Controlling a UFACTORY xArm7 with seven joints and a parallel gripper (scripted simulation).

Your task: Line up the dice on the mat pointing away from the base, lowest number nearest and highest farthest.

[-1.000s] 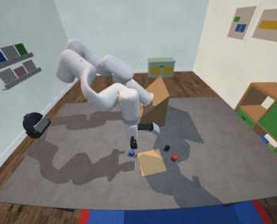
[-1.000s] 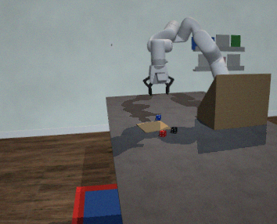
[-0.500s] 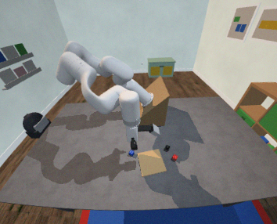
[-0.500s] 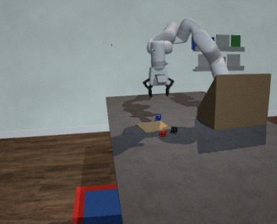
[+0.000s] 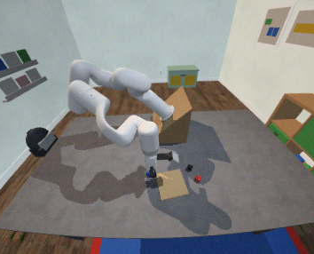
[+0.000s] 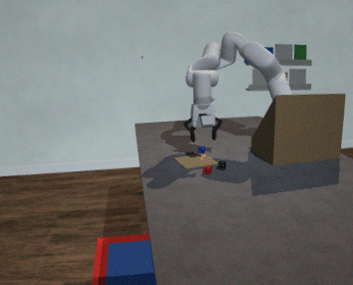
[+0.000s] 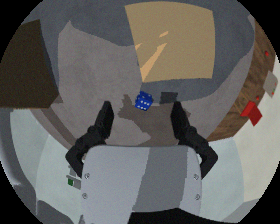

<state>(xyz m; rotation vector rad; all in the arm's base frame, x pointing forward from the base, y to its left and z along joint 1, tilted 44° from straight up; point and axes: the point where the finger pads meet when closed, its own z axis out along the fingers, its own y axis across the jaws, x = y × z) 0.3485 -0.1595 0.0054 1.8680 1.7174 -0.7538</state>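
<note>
The tan mat [image 5: 174, 188] [image 6: 187, 163] [image 7: 188, 42] lies flat on the table. The blue die [image 5: 148, 173] [image 6: 201, 149] [image 7: 144, 101] lies on the table just off the mat's edge; the wrist view shows several pips on a face. The black die [image 5: 189, 168] [image 6: 221, 165] and the red die [image 5: 198, 178] [image 6: 207, 169] lie on the table beside the mat's other side; their numbers are too small to read. My gripper [image 6: 203, 138] [image 7: 142, 108] is open and empty, pointing down above the blue die, which shows between the fingertips in the wrist view. In the top view it partly covers that die.
A large brown box with a slanted side [image 5: 176, 126] [image 6: 306, 130] [image 7: 23, 65] stands on the grey table [image 5: 263, 195] [image 6: 246, 224], to one side of the mat and dice. The arm's shadow falls across the table and part of the mat.
</note>
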